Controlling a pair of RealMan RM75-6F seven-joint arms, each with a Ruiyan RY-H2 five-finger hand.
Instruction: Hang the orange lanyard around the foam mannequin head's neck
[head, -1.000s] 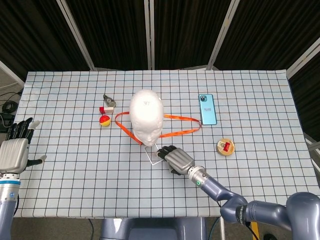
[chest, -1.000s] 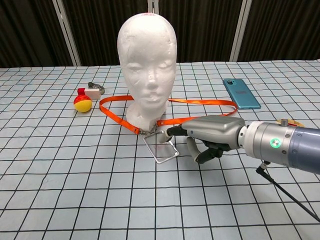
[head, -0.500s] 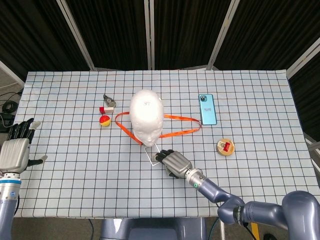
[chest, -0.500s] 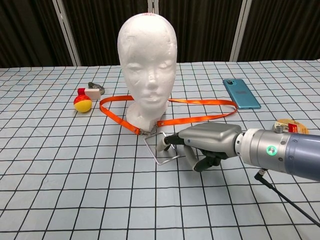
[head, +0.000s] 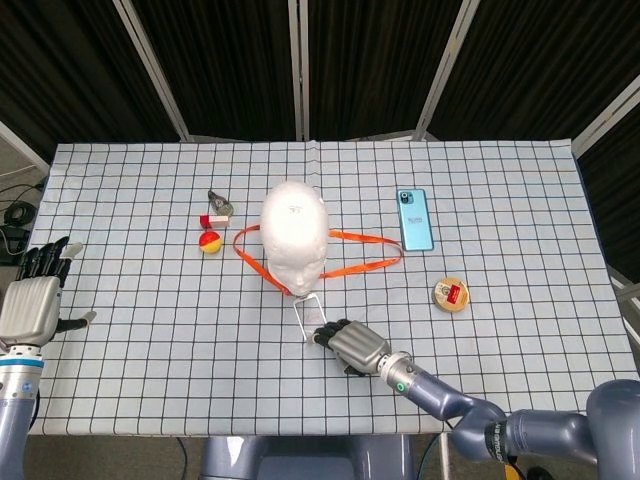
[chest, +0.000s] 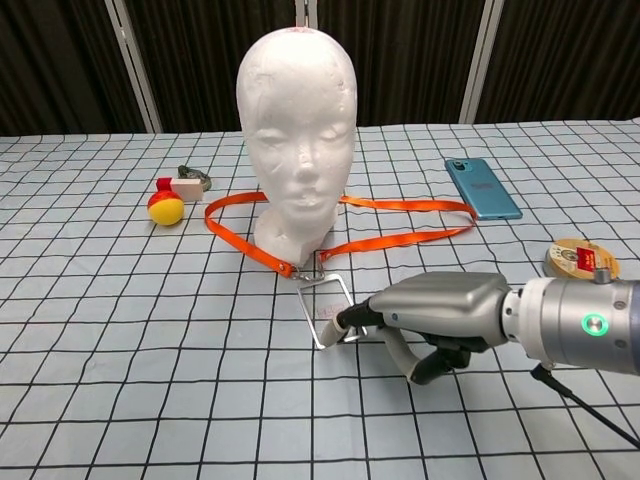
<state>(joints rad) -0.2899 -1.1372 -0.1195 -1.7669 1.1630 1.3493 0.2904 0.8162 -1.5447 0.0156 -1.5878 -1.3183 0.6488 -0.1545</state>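
Observation:
The white foam mannequin head (head: 293, 232) (chest: 297, 130) stands upright mid-table, facing me. The orange lanyard (head: 365, 265) (chest: 400, 235) lies flat on the cloth, its strap running behind the head's base and out to both sides. Its two ends meet at a clear badge holder (head: 314, 314) (chest: 323, 305) in front of the head. My right hand (head: 352, 345) (chest: 440, 315) lies low on the table and presses a fingertip just inside the holder's near edge, the thumb apart from it. At the far left edge, my left hand (head: 34, 298) hovers with fingers apart, holding nothing.
A blue phone (head: 416, 219) (chest: 483, 187) lies right of the lanyard. A round tin with a red label (head: 451, 293) (chest: 583, 259) sits at the right. A red-and-yellow ball (head: 209, 242) (chest: 165, 208) and a small block with a metal clip (head: 217, 207) (chest: 186, 186) lie left of the head.
My right hand has drawn back toward the near edge with the badge holder, pulling the lanyard's front ends forward. The left hand has barely moved.

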